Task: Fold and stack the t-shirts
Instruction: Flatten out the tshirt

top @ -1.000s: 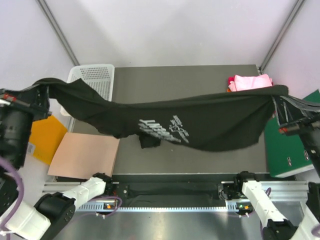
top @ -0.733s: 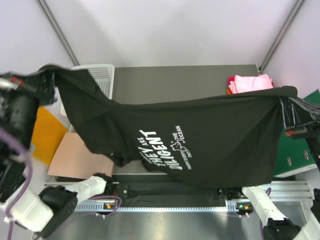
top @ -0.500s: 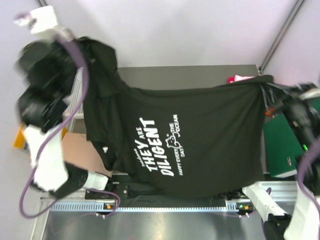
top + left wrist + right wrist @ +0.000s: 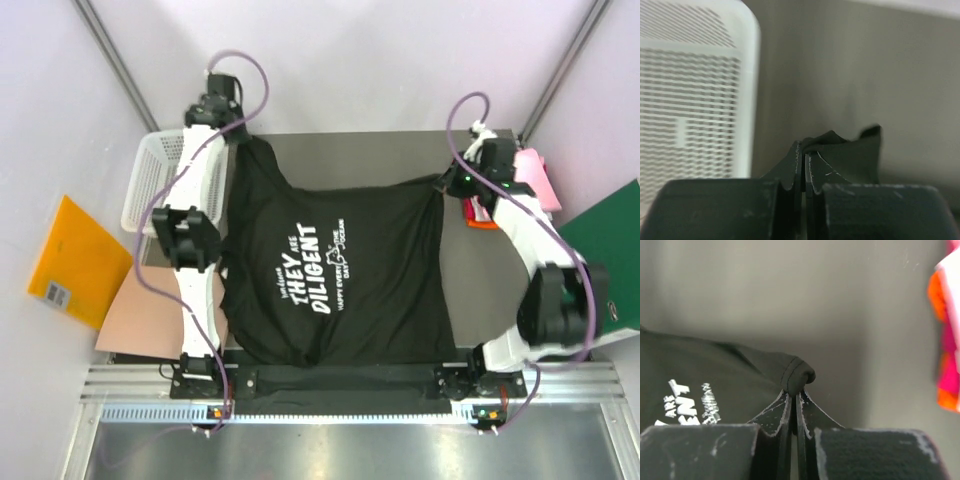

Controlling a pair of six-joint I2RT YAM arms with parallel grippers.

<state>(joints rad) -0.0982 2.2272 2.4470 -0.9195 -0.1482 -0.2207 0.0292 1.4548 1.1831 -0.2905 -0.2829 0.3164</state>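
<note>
Black t-shirt (image 4: pixel 340 280) is now being lowered onto the table (image 4: pixel 340 160), your left gripper (image 4: pixel 803 159) and right gripper (image 4: pixel 794 396) still clenched on its far corners, so folding can begin.

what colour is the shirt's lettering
White lettering on the black t-shirt; clearest from the top external view.

1 black t-shirt (image 4: pixel 390 285), 1 basket (image 4: pixel 145 190), 1 folder (image 4: pixel 610 225).
</note>
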